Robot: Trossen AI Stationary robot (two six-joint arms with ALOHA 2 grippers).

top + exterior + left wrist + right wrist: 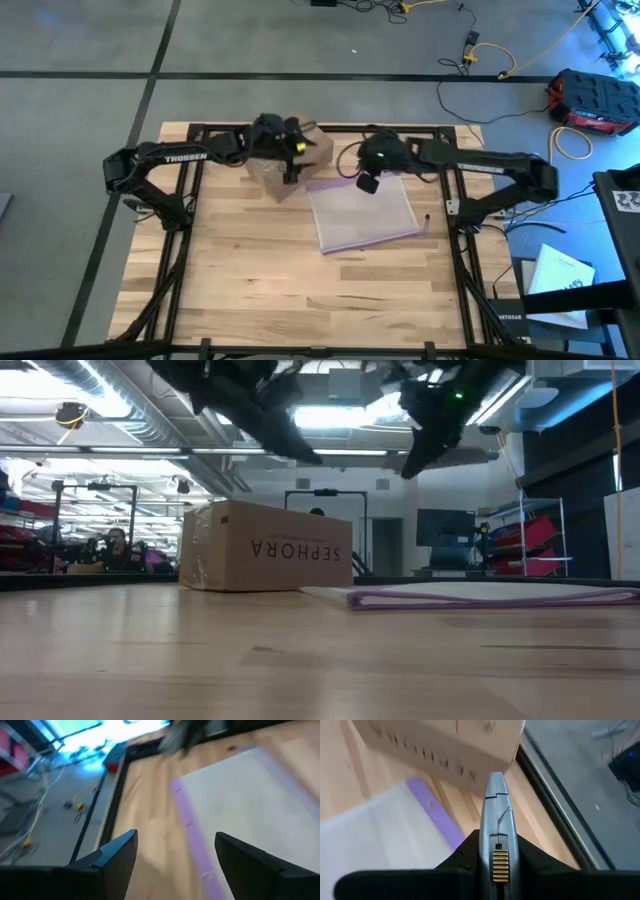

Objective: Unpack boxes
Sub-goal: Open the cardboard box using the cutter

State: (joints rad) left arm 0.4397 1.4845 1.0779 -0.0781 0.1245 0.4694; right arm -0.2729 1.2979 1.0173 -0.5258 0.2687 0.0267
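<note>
Grey knife (495,815) clamped in right tool (496,870).

Box (265,547): matt brown cardboard. Bag (362,212): clear smooth plastic, purple edge. Table (300,285): pale wood planks. Knife (496,820): grey metal.

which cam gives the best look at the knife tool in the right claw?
Right wrist view: the grey knife tool fills the centre, clamped in the right claw, blade toward the box. High and low views show only the dark claw, tool not discernible. Left wrist view shows it only as a grey blur.
</note>
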